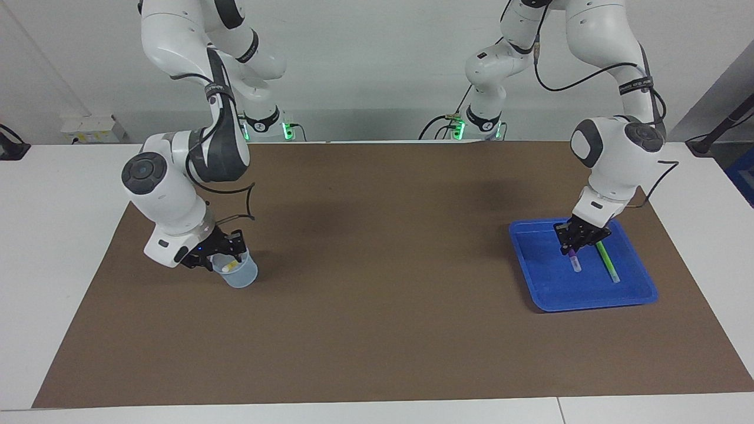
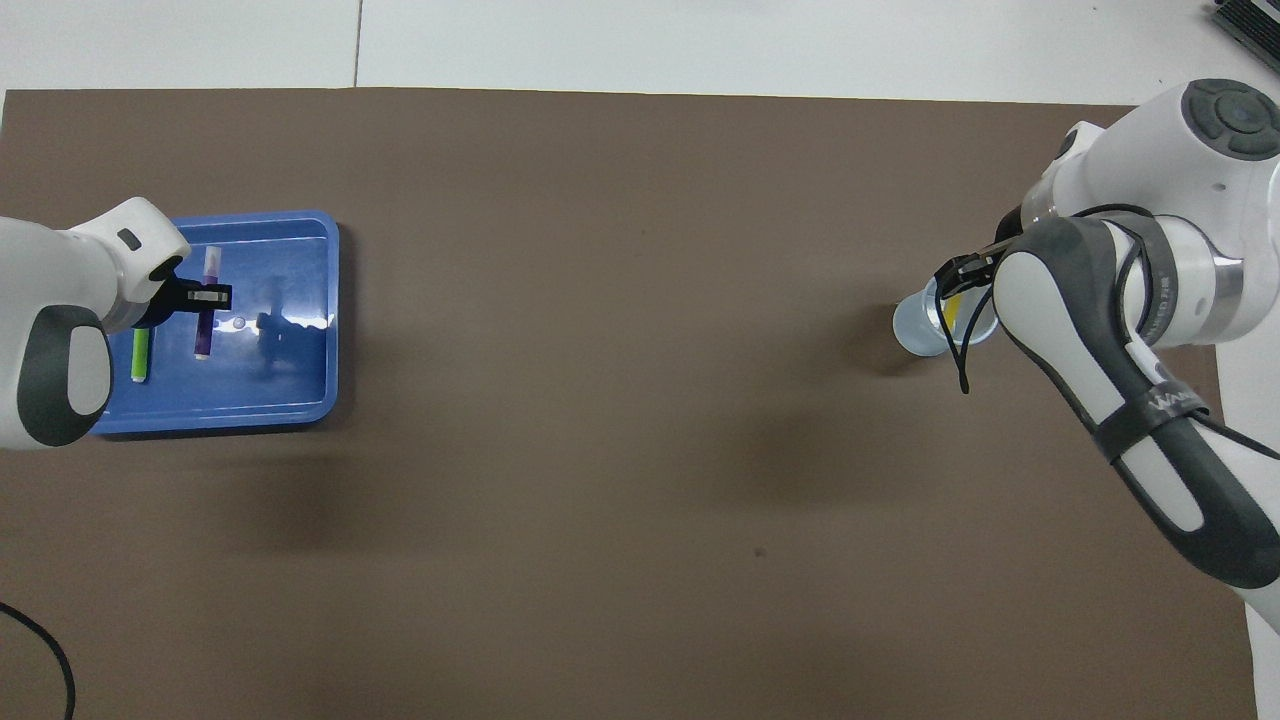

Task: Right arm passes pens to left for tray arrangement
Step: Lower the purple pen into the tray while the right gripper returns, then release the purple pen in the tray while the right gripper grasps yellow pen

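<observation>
My left gripper (image 1: 574,240) (image 2: 205,297) is over the blue tray (image 1: 551,291) (image 2: 280,395), shut on the purple pen (image 1: 572,259) (image 2: 205,330). The pen hangs tilted, pale end down, close to the tray floor; I cannot tell if it touches. The green pen (image 1: 607,262) (image 2: 140,355) lies flat in the tray beside it. At the right arm's end, my right gripper (image 1: 227,254) (image 2: 965,270) is down at the mouth of a translucent cup (image 1: 240,277) (image 2: 915,328). The yellow pen (image 1: 231,266) (image 2: 955,305) stands in that cup, right at the gripper's tips.
A brown mat (image 1: 377,265) covers most of the white table. Its wide middle lies between the cup and the tray. Cables hang from both arms near the wrists.
</observation>
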